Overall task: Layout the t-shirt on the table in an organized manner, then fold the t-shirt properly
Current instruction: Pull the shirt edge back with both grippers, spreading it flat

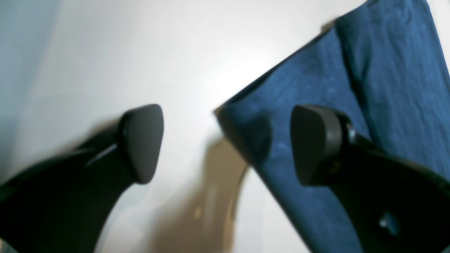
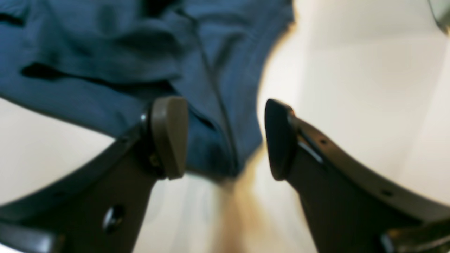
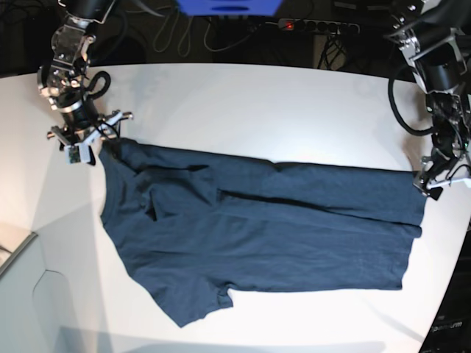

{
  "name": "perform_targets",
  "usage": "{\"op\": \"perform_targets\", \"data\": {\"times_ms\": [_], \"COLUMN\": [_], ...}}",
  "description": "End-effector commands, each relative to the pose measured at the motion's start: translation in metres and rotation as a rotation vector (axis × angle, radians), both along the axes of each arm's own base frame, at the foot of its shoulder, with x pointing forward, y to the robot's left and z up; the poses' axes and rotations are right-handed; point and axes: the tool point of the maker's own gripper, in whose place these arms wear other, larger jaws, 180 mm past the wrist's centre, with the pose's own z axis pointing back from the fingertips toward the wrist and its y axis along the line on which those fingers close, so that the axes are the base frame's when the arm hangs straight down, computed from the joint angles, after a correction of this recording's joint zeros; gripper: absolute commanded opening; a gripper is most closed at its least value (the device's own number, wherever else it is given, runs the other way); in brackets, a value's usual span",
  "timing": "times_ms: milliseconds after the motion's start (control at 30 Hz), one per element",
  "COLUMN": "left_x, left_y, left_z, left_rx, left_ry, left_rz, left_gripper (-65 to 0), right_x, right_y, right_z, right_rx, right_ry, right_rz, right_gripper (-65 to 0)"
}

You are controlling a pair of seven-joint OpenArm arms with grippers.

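Note:
The dark navy t-shirt lies spread on the white table, neck end to the left and hem to the right, with its far edge folded over itself. My right gripper is open at the shirt's far left corner. In the right wrist view, that corner of the t-shirt sits between the spread fingers of my right gripper. My left gripper is open at the far right hem corner. In the left wrist view, the t-shirt has its corner between the fingers of my left gripper, near the right finger.
A power strip and cables lie behind the table's curved far edge. A blue object stands at the top. The table's right edge runs close to the left gripper. A grey surface adjoins the table at the lower left.

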Motion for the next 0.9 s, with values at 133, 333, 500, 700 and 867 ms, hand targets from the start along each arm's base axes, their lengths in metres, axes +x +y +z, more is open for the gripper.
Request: {"op": "perform_targets", "data": {"times_ms": [133, 333, 500, 700, 867], "left_x": [0.024, 0.028, 0.023, 0.0, -0.002], "left_y": [-0.013, -0.017, -0.006, -0.003, -0.001], "left_z": [0.008, 0.008, 0.008, -0.024, -0.023], "left_rx": [0.03, 0.046, 0.097, 0.058, 0.061], "left_ry": [-0.003, -0.011, -0.041, 0.049, 0.054], "left_rz": [-0.083, -0.093, -0.05, -0.024, -0.026], "left_gripper": [-13.4, -32.4, -48.5, -59.3, -60.3], "right_x": [0.0, -0.002, 0.003, 0.004, -0.006], "right_y": [-0.001, -0.002, -0.002, -0.011, -0.02], "right_z": [0.001, -0.002, -0.006, -0.024, -0.033], "right_rx": [0.019, 0.02, 0.035, 0.05, 0.04], "right_ry": [-0.018, -0.007, -0.003, 0.052, 0.087], "right_rz": [-0.005, -0.007, -0.008, -0.012, -0.01], "right_gripper": [-30.2, -30.2, -30.2, -30.5, -40.1]}}
